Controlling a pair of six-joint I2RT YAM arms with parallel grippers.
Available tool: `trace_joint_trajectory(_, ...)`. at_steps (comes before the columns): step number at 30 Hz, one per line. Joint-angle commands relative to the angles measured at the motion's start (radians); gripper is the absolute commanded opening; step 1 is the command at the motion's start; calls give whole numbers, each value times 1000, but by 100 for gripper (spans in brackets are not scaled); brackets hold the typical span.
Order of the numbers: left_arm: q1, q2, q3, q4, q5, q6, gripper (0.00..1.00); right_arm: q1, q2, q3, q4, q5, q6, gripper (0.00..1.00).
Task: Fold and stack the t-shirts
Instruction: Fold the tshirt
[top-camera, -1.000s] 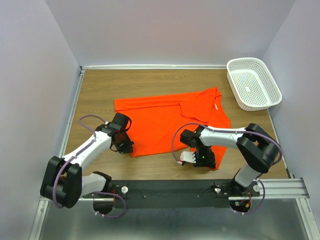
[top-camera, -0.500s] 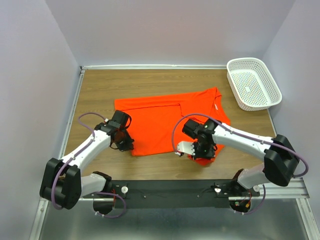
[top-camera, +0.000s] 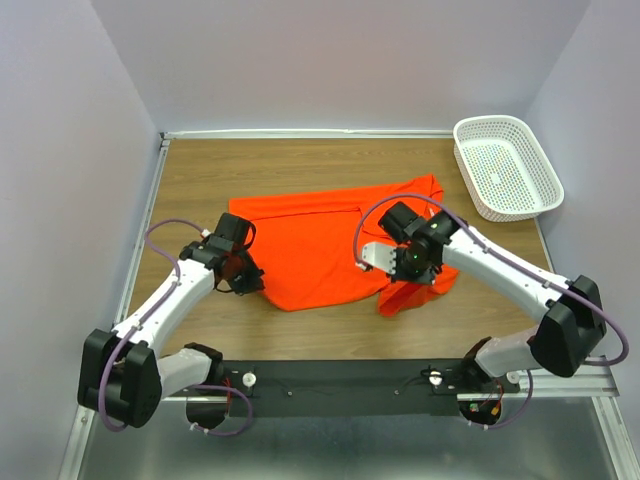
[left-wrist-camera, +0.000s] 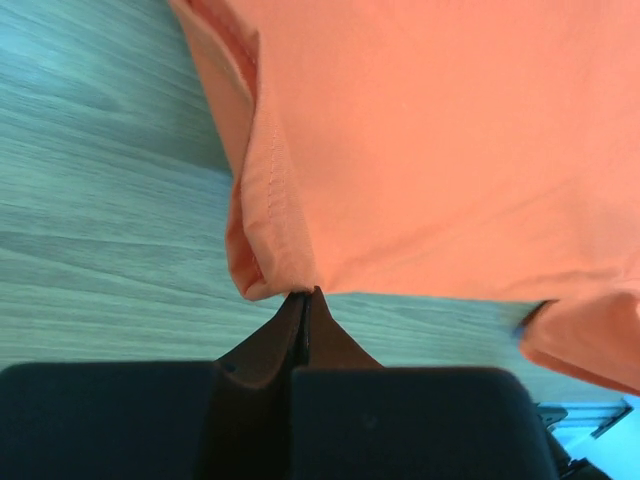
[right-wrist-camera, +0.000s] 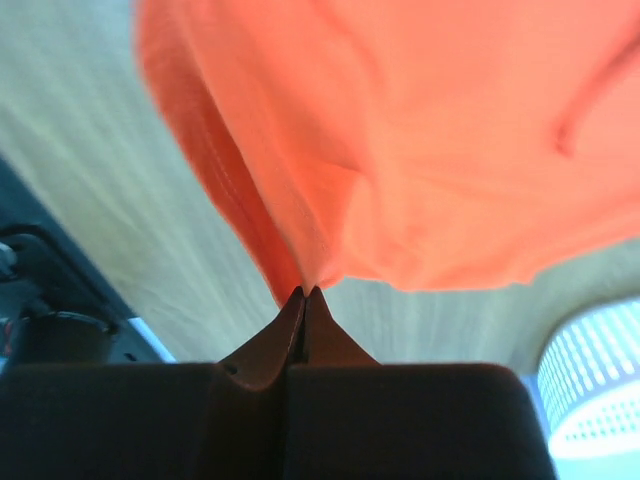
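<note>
Shirt (top-camera: 315, 250) sits mid-counter (top-camera: 300, 165), mostly flat, long side running left to right. Far part is flat. Near-right part is bunched and held up off the wood, with a loose fold drooping below the right arm (top-camera: 500, 265).

Left arm (top-camera: 165, 300) reaches in from the near left, wrist at the shirt's near-left corner. Left jaws are fully closed, pinching that corner at the hem. In the left wrist view the tips meet at a point right on the stitched edge. The shirt (left-wrist-camera: 430, 140) spreads away from them and the counter (left-wrist-camera: 100, 190) shows on the left. The hem curls over itself by the grip.

Right arm reaches across from the near right, wrist over the shirt's right half. Right jaws are also fully closed, gripping a pinch of cloth. In the right wrist view the tips are shut tight on a gathered fold. The shirt (right-wrist-camera: 400, 150) drapes from that pinch in soft creases, with the counter (right-wrist-camera: 80, 200) blurred behind.

Basket (top-camera: 505, 165), white and perforated, sits at the far right corner of the counter, close beside the shirt. Its edge (right-wrist-camera: 595, 385) shows low right in the right wrist view.
</note>
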Motion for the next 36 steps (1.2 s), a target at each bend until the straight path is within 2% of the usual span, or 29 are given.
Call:
trace_joint_trajectory(1, 42, -38, 21, -39, -30, 31, 0, -76, -43, 66, -7, 30, -42, 0)
trace_joint_trajectory(12, 206, -35, 76, -51, -31, 131, 0, -208, -74, 161, -10, -16, -78, 1)
trace_joint_trajectory(20, 214, -27, 81, -43, -27, 145, 0, -231, -51, 225, -18, -54, -89, 1)
trace_joint_trajectory(22, 216, -27, 72, -42, -24, 146, 0, -231, -42, 213, -22, -97, -92, 1)
trace_joint_trajectory(26, 217, -37, 53, -31, -18, 148, 0, -229, -37, 176, -99, -276, -153, 0)
trace_joint_trajectory(27, 217, -37, 46, -27, -14, 149, 0, -228, -31, 169, -146, -367, -168, 1)
trace_joint_trajectory(29, 217, -34, 39, -19, -11, 149, 0, -213, -26, 105, -159, -427, -185, 1)
trace_joint_trajectory(33, 219, -12, 41, -2, -5, 151, 0, -56, 6, -43, 43, -318, -64, 0)
trace_joint_trajectory(36, 219, 3, 47, 4, -11, 155, 0, 25, 125, -36, 108, -312, 2, 1)
